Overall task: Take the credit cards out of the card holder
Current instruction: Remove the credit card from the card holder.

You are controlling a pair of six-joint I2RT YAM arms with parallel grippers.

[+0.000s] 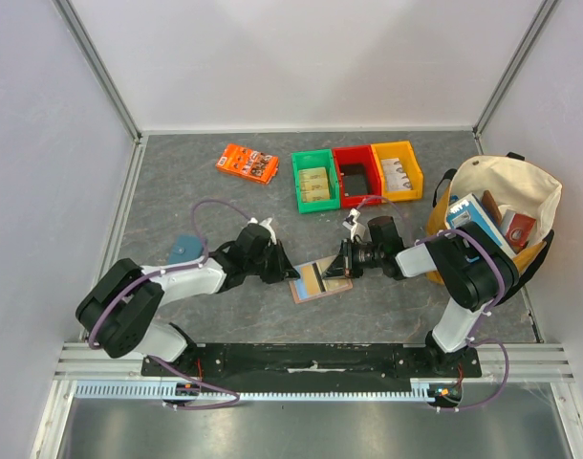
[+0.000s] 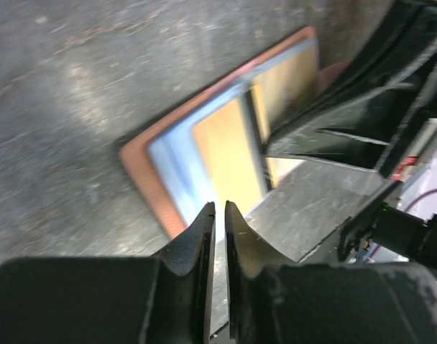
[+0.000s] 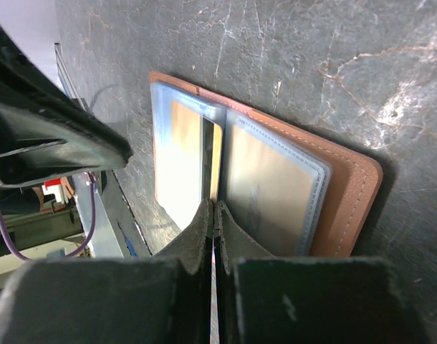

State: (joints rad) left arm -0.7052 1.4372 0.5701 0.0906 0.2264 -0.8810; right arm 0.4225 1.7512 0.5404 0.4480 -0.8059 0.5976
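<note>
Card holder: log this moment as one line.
card holder: open, lying flat | cards: in sleeves | left tool: closed to a slit at holder's edge | right tool: shut at centre fold

A dark grey, stone-patterned table top (image 1: 196, 182) sits enclosed by plain white wall panels (image 1: 311, 57) on 3 sides, joined by aluminium posts (image 1: 98, 67) at the 2 far corners. A slotted metal rail (image 1: 301, 392) runs along the near edge. Light is soft and even
</note>
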